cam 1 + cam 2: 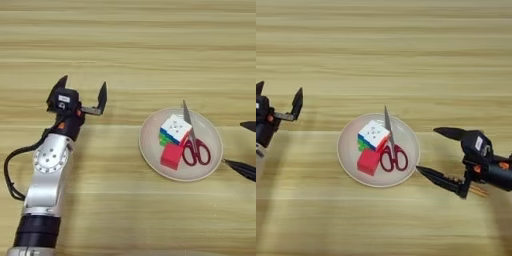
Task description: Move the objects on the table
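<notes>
On the round beige plate (350,155) lie three objects: a multicoloured puzzle cube (373,135) with its white face up, a small red cube (368,162) touching its near side, and red-handled scissors (392,150) with the blades pointing away. My left gripper (83,90) is open over bare table (130,45), well left of the plate, with nothing between its fingers. My right gripper (430,152) is open just right of the plate's rim, its near fingertip almost at the rim, holding nothing.
A black cable (10,175) loops beside the left forearm. Wooden table top stretches wide behind the plate and in front of it.
</notes>
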You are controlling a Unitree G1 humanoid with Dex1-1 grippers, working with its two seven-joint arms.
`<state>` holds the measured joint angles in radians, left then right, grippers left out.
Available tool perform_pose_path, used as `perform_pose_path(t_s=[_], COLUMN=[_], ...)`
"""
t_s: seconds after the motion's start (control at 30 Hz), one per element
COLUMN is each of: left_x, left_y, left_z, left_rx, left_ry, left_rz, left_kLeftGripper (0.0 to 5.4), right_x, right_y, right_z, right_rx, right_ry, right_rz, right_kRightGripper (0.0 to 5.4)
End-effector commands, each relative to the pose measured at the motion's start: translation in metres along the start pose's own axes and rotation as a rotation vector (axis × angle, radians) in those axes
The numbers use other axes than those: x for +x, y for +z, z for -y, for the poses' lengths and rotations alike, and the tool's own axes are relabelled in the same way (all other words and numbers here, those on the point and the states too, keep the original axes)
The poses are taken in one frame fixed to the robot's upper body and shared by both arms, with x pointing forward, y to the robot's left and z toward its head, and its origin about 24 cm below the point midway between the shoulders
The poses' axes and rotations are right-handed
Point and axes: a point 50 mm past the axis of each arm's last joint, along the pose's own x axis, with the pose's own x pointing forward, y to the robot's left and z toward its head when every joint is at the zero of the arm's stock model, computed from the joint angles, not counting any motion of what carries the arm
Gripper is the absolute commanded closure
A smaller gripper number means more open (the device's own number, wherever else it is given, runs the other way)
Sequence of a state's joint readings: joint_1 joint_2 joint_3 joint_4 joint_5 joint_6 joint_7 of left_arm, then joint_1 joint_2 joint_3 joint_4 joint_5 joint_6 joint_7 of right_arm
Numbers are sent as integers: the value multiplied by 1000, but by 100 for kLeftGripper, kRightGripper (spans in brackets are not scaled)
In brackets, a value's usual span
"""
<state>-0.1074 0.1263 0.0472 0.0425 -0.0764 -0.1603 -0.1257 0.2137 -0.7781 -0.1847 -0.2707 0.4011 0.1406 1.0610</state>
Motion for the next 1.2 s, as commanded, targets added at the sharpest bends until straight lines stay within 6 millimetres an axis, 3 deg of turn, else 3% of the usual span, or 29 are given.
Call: perform_pose_path(t_s=[0.03, 0.57, 1.2], left_x=[5, 3, 3], left_y=[-1, -13, -9], left_z=[-4, -5, -1], left_rx=[9, -10, -39], left_ry=[69, 150, 124], left_rz=[6, -5, 25], left_kLeftGripper=[2, 2, 0], right_x=[-9, -31, -36], right_y=[-9, -37, -60], right_z=[3, 14, 6], right_rx=[-14, -10, 12], right_ry=[6, 4, 62], right_rz=[-67, -290, -423], right_kRightGripper=[0, 0, 203])
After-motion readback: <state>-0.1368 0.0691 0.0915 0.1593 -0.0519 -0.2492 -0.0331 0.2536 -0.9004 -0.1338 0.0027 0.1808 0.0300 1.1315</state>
